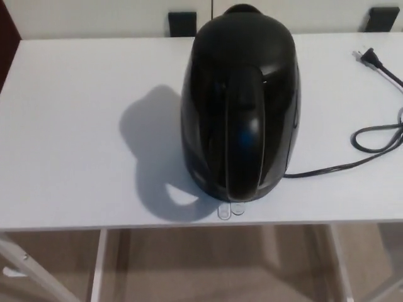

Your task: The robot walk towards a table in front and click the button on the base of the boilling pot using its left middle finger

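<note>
The black boiling pot (240,107) stands upright on the white worktop (75,126), near its front edge, handle facing the camera. The clear button (230,209) projects from the pot's base at the front. The black power cord (371,135) lies unplugged to the right; neither hand is in view.

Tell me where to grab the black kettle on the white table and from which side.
Probably best by the handle, the raised arched bar down the kettle's near face. It points at the table's front edge, so come from the front and wrap it. The rest is smooth and rounded.
</note>
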Robot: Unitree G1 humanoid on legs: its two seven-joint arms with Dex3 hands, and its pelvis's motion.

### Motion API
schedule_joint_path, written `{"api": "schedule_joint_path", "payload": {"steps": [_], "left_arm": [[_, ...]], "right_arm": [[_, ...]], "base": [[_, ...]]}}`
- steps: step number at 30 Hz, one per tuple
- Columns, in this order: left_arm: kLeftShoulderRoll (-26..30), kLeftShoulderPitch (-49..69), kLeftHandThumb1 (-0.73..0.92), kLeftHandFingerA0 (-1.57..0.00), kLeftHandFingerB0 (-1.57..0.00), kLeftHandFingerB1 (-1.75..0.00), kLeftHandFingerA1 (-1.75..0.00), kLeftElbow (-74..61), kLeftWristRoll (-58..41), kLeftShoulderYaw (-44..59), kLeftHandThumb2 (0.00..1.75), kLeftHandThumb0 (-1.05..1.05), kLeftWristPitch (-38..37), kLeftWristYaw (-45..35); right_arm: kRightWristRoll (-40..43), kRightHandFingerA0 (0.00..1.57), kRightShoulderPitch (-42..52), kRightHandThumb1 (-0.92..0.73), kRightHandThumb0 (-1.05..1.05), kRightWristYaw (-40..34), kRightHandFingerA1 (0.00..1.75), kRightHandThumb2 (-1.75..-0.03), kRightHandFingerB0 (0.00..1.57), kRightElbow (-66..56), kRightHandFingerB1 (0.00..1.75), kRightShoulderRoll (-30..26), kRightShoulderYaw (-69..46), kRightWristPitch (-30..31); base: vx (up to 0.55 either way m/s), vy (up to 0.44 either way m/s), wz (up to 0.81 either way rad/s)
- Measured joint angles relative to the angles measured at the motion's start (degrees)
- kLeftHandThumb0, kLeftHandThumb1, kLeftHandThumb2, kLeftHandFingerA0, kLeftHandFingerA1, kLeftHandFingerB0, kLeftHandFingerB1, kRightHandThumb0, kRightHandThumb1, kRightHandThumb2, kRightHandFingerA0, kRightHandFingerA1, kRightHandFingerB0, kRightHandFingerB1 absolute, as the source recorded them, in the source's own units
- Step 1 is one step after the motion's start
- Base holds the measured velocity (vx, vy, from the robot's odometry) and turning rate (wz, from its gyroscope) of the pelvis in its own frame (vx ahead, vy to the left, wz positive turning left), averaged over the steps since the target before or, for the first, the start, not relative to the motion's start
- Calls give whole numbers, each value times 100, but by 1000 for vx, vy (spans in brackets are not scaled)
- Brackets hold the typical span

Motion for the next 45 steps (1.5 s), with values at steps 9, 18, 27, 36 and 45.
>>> {"api": "schedule_joint_path", "payload": {"steps": [9,18,27,36,45], "left_arm": [[28,16,44,-50,-39,-39,-46,-68,-8,17,62,-32,41,-21],[15,-85,41,-54,-38,-40,-49,-138,16,-32,64,-37,74,14],[10,-61,43,-54,-40,-40,-47,-232,46,-107,62,-34,101,80],[14,327,44,-54,-35,-42,-48,-707,255,-442,69,-43,-116,344],[-7,1130,65,-38,-18,-29,-33,-2397,1033,-1489,60,-39,-511,979]], "right_arm": [[-4,68,24,-61,-17,16,57,-57,45,-18,42,34,9,1],[-24,69,-145,-61,-16,3,58,-57,45,-55,43,15,35,21],[-32,69,-150,-62,-17,-1,56,-58,46,-48,43,-2,63,72],[-57,69,-138,-63,-17,3,56,-58,46,-101,43,-48,142,81],[-60,69,-161,-61,-18,14,56,-57,46,-251,43,-98,172,95]], "base": [[-19,129,-1],[27,-33,7],[4,-20,0],[0,0,0],[0,0,0]]}}
